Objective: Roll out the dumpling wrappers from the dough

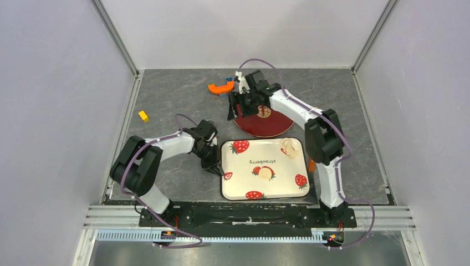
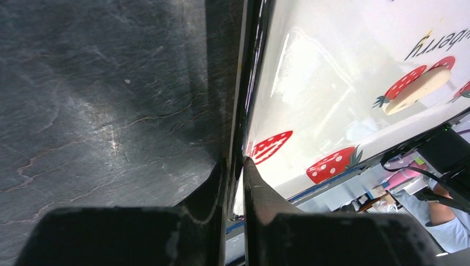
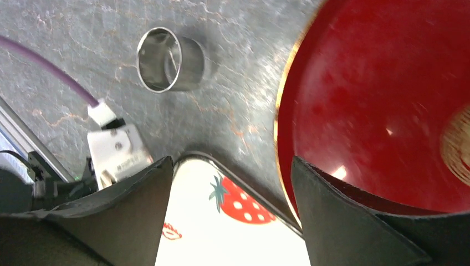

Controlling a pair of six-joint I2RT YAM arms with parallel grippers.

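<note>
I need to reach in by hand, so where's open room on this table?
Bare mat lies between the yellow block and the orange C-shaped tool, and along the right edge beyond the right arm. It is crowded mid-table, where the red plate sits beside the strawberry tray.

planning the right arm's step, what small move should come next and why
Probably swing the right gripper toward the dough on the tray: it hangs open and empty by the red plate, while the left gripper pinches the tray rim.

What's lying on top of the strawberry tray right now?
Two pale pieces: a flat dough disc mid-tray and a crumpled wrapper near the far right corner. The left gripper pinches the tray's left rim. Beneath them is hidden.
</note>
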